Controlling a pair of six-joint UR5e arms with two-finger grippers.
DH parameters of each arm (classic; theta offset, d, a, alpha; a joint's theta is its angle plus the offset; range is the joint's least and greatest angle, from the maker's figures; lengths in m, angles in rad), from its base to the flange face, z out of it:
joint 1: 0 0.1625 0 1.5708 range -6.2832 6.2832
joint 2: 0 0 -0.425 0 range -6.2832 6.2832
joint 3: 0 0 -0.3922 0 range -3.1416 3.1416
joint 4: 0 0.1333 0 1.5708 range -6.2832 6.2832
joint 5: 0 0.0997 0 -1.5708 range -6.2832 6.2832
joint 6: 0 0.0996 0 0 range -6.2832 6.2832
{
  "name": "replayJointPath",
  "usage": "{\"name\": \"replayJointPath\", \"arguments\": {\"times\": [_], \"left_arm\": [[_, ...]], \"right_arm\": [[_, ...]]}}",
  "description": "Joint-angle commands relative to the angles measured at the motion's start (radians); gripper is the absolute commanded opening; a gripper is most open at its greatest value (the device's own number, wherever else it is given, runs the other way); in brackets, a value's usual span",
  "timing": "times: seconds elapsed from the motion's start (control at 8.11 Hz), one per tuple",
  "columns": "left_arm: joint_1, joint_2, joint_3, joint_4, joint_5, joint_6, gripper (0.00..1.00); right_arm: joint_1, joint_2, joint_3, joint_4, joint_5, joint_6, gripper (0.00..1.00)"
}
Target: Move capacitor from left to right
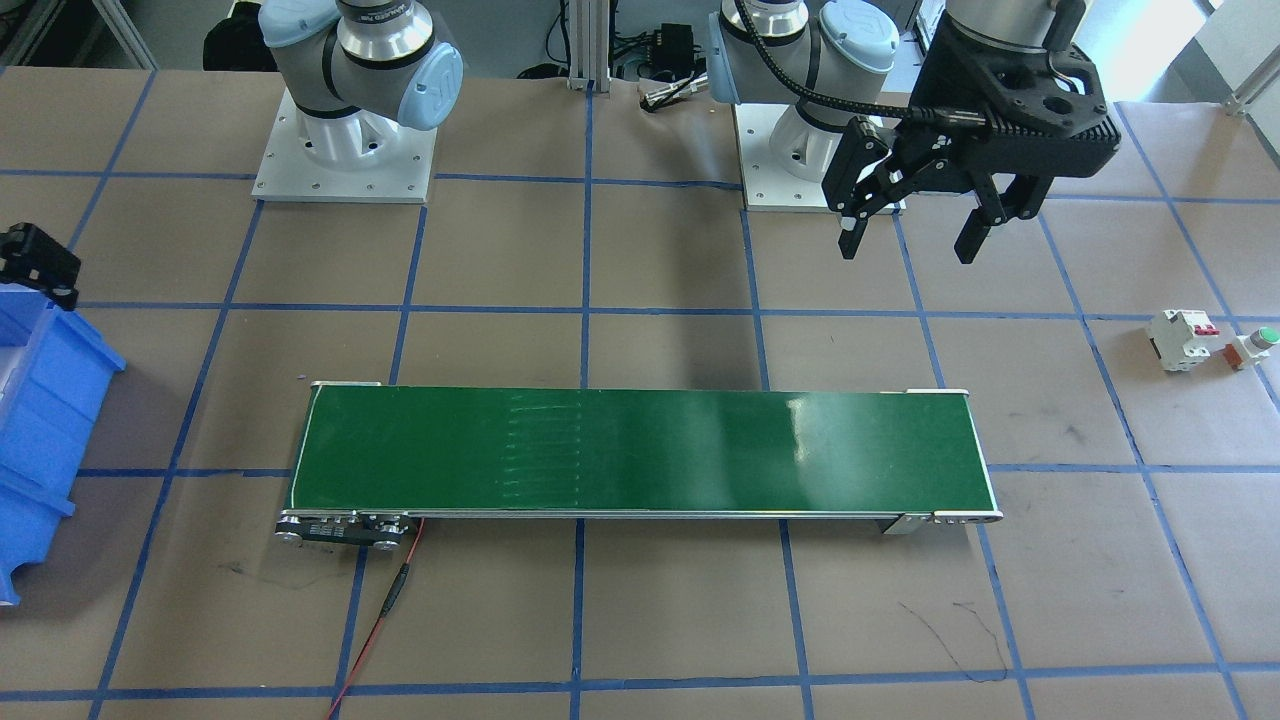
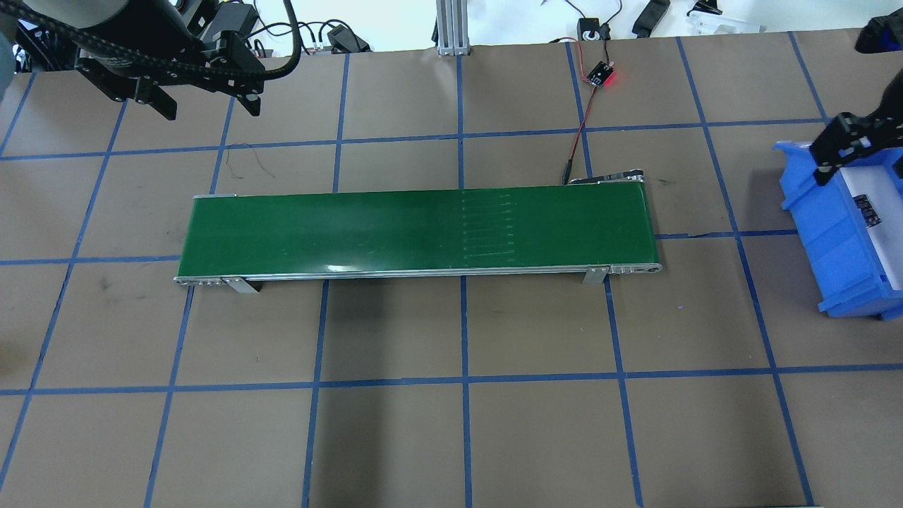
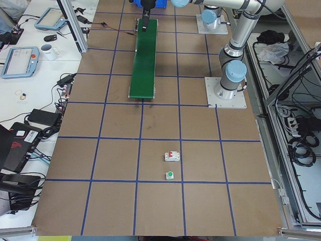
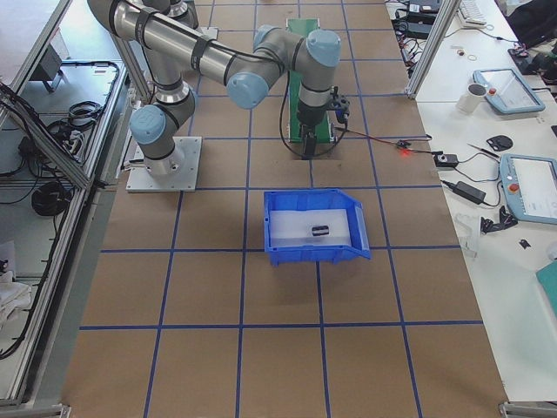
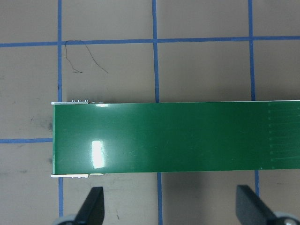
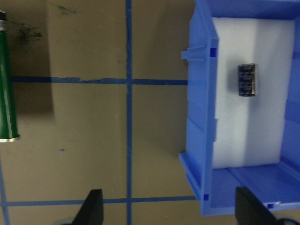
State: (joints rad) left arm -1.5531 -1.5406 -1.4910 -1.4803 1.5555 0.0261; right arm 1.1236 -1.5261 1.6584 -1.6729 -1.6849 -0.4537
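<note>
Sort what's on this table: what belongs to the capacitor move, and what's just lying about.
Belongs to the job:
capacitor, lying on the white foam in the blue bin
green conveyor belt, probably the route across
left gripper and right gripper, both open

Just lying about:
white circuit breaker
green-capped push-button beside it

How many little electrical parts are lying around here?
3. A dark cylinder lies in the blue bin; a white switch box and a green-capped button sit side by side at the table's opposite end. More could be hidden.
</note>
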Motion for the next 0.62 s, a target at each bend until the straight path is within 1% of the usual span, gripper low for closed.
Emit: {"name": "replayJointPath", "arguments": {"times": [0.0, 0.12, 0.25, 0.49], "left_arm": [[-0.001, 0.0, 0.0, 0.0, -0.002, 0.0, 1.0], [-0.001, 0.0, 0.0, 0.0, -0.002, 0.0, 1.0], [0.001, -0.001, 0.0, 0.0, -0.002, 0.0, 1.0], [-0.001, 0.0, 0.0, 0.0, -0.002, 0.0, 1.0]], "right_arm": [[0.173, -0.065, 0.004, 0.102, 0.079, 0.33, 1.0], [0.247, -0.074, 0.006, 0.101, 0.082, 0.376, 1.0], [0.325, -0.072, 0.006, 0.096, 0.073, 0.482, 1.0], [0.398, -0.081, -0.002, 0.082, 0.083, 0.512, 1.0]]}}
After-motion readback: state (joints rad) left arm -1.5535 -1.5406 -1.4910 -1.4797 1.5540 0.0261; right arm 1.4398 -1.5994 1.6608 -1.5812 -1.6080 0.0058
